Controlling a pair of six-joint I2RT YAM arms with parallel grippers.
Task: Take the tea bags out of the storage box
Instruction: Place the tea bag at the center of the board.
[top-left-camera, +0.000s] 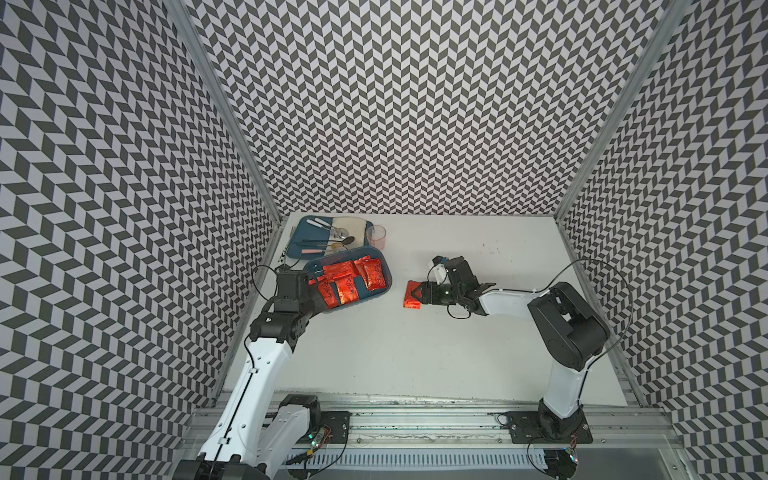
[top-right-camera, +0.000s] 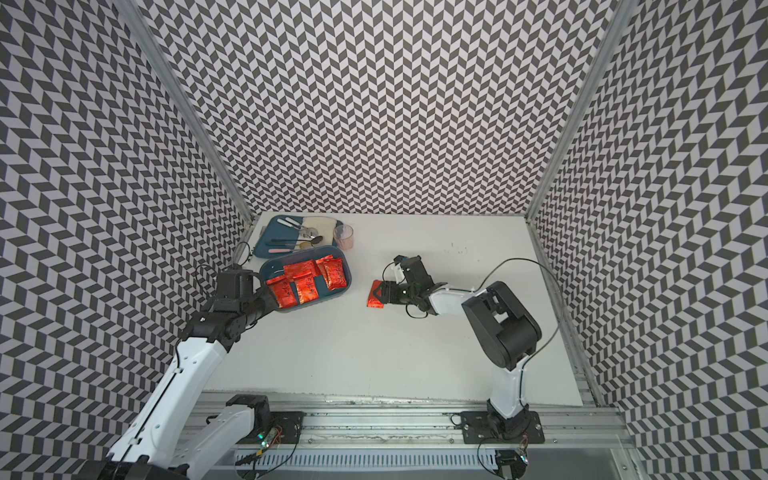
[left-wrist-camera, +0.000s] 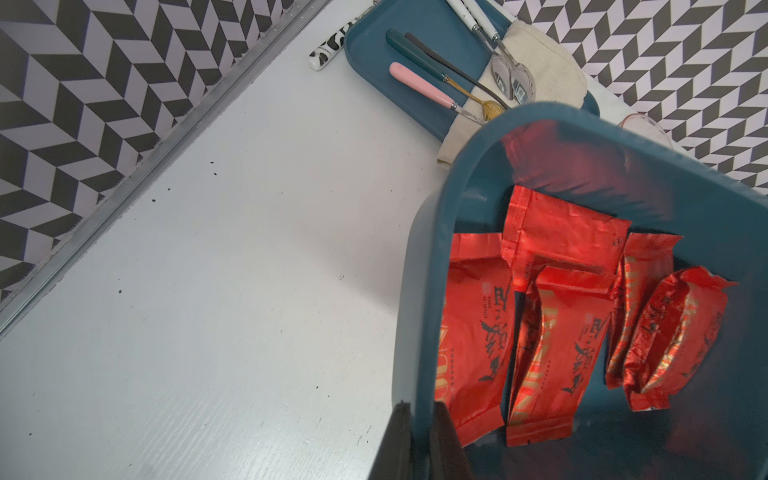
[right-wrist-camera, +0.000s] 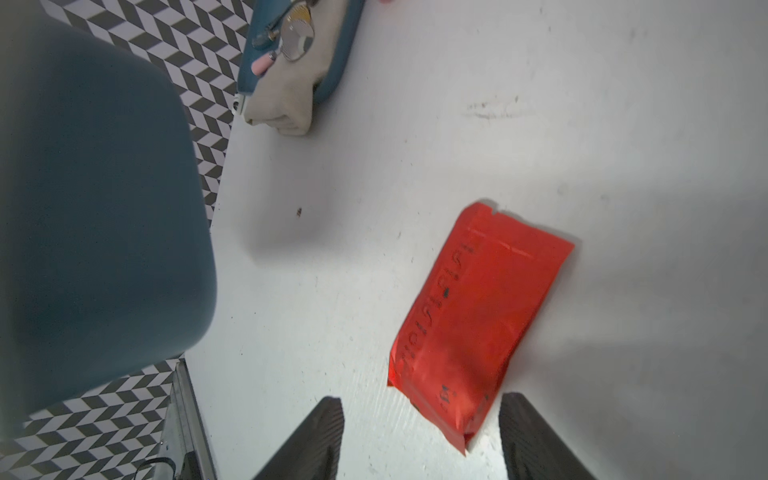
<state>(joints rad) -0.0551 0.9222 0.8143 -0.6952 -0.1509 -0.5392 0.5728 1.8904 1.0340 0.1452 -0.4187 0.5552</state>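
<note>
The teal storage box (top-left-camera: 389, 277) (top-right-camera: 349, 277) is at the table's back left and looks tipped, its underside (right-wrist-camera: 104, 208) showing in the right wrist view. My left gripper (left-wrist-camera: 422, 419) (top-left-camera: 313, 287) is shut on the box's wall (left-wrist-camera: 432, 232) at its left end. Several red foil tea bags (top-left-camera: 347, 282) (top-right-camera: 305, 283) (left-wrist-camera: 552, 332) lie inside it. One more tea bag (top-left-camera: 411, 296) (top-right-camera: 375, 296) (right-wrist-camera: 469, 324) lies flat on the white table to the right of the box. My right gripper (right-wrist-camera: 422, 411) (top-left-camera: 424, 293) is open just to the right of it, and the fingers do not touch it.
Behind the box is a flat blue tray (top-left-camera: 305, 232) (left-wrist-camera: 365, 45) with spoons and a beige cloth. A pink transparent cup (top-left-camera: 376, 237) stands at the tray's right end. A small white spotted object (left-wrist-camera: 326, 54) lies beside the tray. Patterned walls close in the left, back and right.
</note>
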